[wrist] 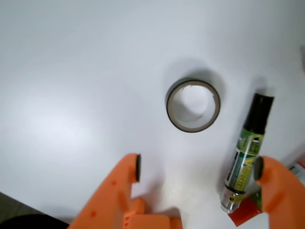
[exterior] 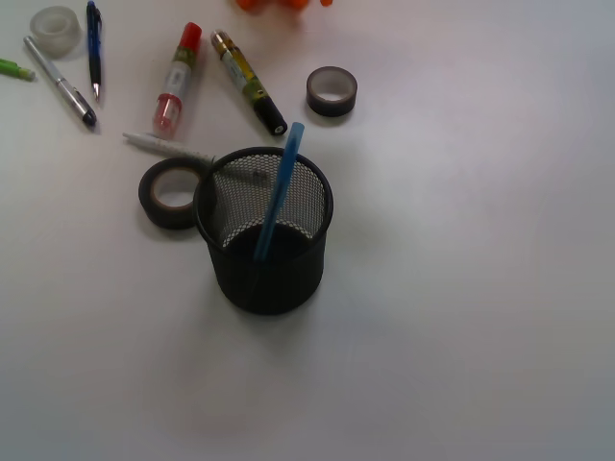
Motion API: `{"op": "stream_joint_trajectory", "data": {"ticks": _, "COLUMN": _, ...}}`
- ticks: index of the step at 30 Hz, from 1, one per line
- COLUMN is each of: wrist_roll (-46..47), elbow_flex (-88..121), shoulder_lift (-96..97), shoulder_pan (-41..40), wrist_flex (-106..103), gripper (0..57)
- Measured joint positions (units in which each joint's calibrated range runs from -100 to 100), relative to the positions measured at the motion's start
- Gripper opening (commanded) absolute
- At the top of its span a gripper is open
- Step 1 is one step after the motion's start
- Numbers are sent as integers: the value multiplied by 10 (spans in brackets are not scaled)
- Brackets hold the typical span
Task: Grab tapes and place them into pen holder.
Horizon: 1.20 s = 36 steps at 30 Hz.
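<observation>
Front view: high, looking steeply down on the white table (exterior: 480, 288), mesh pen holder (exterior: 264, 230) mid-frame, fairly distant. Wrist view: close, looking down past the orange gripper (wrist: 198, 169). Shared: small dark grey tape (exterior: 332, 91) (wrist: 193, 105) and green-labelled marker (exterior: 248, 81) (wrist: 245, 157), beyond the pen holder.

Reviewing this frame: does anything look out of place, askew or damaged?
Nothing looks damaged or spilled. One oddity: the pen holder contains only a leaning blue pen, while all three tapes lie outside, the black tape touching its left side.
</observation>
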Motion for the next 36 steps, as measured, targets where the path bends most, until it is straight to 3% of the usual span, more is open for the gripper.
{"op": "stream_joint_trajectory", "data": {"ticks": 17, "wrist_roll": 124, "elbow_flex": 199, "shoulder_lift": 12, "shoulder_pan": 117, "wrist_flex": -184, "gripper": 274}}
{"op": "stream_joint_trajectory", "data": {"ticks": 36, "wrist_roll": 205, "elbow_flex": 46, "shoulder_lift": 332, "shoulder_pan": 101, "wrist_flex": -213, "gripper": 270}}
